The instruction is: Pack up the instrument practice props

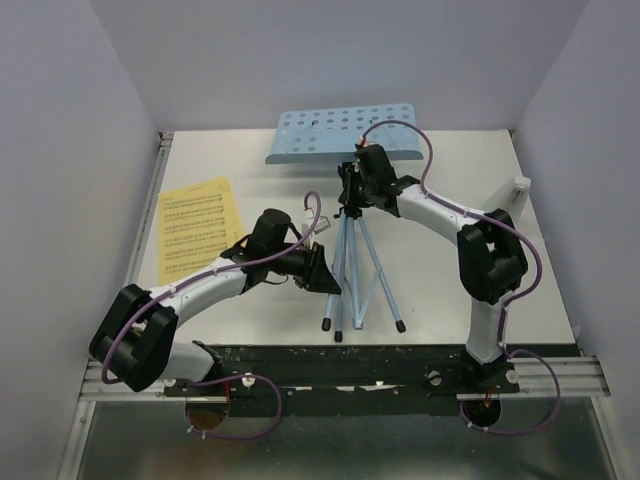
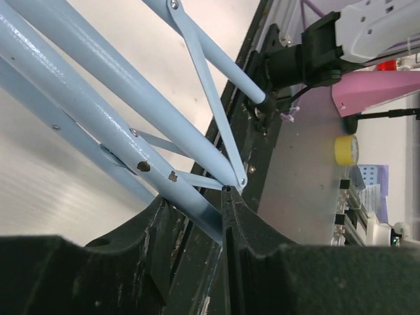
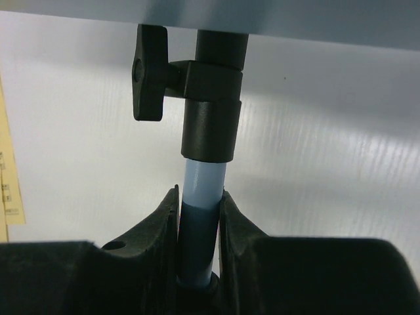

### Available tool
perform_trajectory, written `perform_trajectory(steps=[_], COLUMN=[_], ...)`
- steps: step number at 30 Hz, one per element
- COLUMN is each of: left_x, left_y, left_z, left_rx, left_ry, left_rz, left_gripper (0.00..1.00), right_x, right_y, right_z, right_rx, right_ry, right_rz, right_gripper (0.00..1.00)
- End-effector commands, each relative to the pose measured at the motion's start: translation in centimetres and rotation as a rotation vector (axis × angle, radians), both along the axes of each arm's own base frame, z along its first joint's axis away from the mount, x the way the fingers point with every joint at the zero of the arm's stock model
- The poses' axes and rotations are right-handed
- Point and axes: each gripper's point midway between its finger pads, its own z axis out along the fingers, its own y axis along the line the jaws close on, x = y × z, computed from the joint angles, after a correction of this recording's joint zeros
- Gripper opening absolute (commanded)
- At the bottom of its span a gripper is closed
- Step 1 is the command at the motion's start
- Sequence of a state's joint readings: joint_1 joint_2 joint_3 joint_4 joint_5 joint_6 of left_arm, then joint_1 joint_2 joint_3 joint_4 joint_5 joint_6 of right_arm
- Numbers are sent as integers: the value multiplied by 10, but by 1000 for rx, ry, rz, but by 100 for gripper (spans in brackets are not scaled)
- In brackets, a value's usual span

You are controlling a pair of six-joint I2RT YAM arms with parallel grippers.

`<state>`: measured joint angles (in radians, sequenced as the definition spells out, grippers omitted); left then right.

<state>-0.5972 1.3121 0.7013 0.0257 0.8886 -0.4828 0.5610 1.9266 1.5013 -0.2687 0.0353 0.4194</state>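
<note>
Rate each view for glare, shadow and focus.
Top external: even light, faint shadows, the music stand sharp. Left wrist: glare washes out the table, the left claw is dark and soft, the legs crisp. Right wrist: the right claw is near black, the clamp sharp, the background bright.

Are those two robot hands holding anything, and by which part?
Both hold the music stand: the right hand grips its pole just below the black clamp, the left hand a tripod leg.
</note>
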Motion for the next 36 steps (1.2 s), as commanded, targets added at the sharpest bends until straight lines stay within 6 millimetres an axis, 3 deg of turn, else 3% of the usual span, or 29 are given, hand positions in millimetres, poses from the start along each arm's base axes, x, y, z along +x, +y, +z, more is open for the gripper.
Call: perform_trajectory(steps=[1,3,9,10,12,13,15,16,21,26,28,30,31,36], left_x=[45,48,61,63,65,67,67,69,79,95,103,110,110,118], left_y=[-13,-12,-9,-8,-6,-6,-7,-6,-11,-22,-23,-22,-20,0], left_z=[20,12,-14,-18,-26,-30,-38,-41,-45,-28,-23,-18,-18,-10], left_rx=[-92,-65,13,25,49,57,68,71,80,76,100,136,161,229], left_ry=[-456,-435,-412,-416,-399,-391,-385,-385,-411,-454,-467,-474,-464,-508], left_rz=[-25,-10,34,31,29,27,17,20,25,0,-2,5,5,43], left_gripper=[0,0,0,0,0,0,0,0,0,49,62,91,99,99], right_x=[-2,-4,4,5,4,2,-6,-11,-47,-79,-86,-93,-95,-86], right_y=[30,32,29,29,27,26,25,24,5,-21,-29,-32,-31,-33], right_z=[-22,-37,-55,-57,-54,-51,-44,-39,-18,-12,-14,-19,-19,-29], right_rx=[72,75,33,22,11,10,10,18,26,-14,-26,-16,-8,-45], right_ry=[-38,-11,-9,-11,-21,-22,-7,11,122,176,190,210,215,215], right_rz=[164,170,187,191,201,223,272,296,346,298,271,260,259,241], right_gripper=[0,0,2,15,54,69,95,100,100,100,100,100,100,100])
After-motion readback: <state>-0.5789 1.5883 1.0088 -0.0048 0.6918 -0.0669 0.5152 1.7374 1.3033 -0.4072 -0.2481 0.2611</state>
